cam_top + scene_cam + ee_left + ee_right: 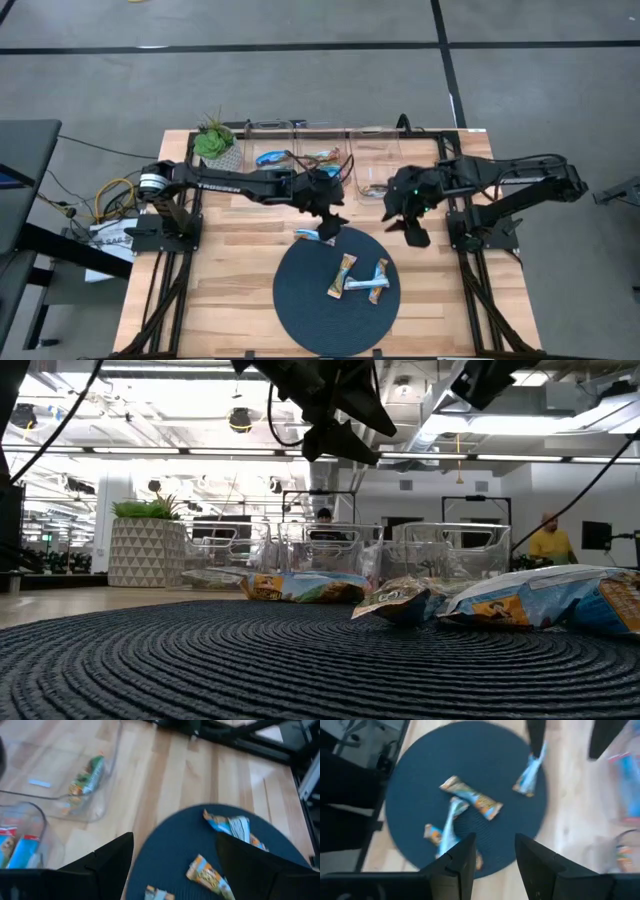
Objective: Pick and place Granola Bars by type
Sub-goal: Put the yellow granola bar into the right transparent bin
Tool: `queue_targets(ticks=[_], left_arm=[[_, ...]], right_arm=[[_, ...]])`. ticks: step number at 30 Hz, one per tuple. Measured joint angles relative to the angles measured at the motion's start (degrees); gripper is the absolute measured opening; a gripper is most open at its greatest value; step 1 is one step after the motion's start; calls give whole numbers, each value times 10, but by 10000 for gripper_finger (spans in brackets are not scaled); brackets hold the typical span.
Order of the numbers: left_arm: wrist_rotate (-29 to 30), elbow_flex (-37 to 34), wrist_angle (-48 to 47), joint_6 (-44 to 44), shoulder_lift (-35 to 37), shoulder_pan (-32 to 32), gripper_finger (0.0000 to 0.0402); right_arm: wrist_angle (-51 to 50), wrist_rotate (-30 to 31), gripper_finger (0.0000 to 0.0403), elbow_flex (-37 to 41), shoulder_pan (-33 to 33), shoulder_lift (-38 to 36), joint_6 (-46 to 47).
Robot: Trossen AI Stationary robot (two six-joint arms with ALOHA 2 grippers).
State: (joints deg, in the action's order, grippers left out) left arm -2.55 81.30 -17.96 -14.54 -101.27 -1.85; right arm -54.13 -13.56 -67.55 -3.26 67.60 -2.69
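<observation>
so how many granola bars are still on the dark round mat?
4. One blue-and-white foil-wrapped bar lies at the mat's back-left edge, under the left claw. Three more, two tan-and-blue bars and a blue-and-white bar, lie touching near the woven mat's centre. None looks hidden.

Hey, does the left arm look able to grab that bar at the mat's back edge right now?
Probably yes. The left claw hangs open well above the bar at the mat edge, with nothing between them; the right claw is off to the side.
</observation>
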Motion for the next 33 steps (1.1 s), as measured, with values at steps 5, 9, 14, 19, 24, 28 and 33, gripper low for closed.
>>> queue_targets(ticks=[5,9,14,19,24,28,33], left_arm=[[16,-5,-39,30,27,26,274],[55,-59,-28,34,77,46,274],[80,-182,24,-12,165,70,274],[107,-295,79,-57,262,98,274],[139,-367,85,-99,346,122,274],[162,-406,63,-127,403,134,274],[175,-471,54,-138,476,156,274]], right_arm=[[-3,6,126,6,-50,11,65],[9,45,126,17,-84,12,120],[43,82,126,18,-113,17,177],[110,90,126,14,-121,55,203],[117,90,126,0,-118,111,227],[155,90,126,-10,-116,140,233],[179,90,126,-30,-103,169,233]])
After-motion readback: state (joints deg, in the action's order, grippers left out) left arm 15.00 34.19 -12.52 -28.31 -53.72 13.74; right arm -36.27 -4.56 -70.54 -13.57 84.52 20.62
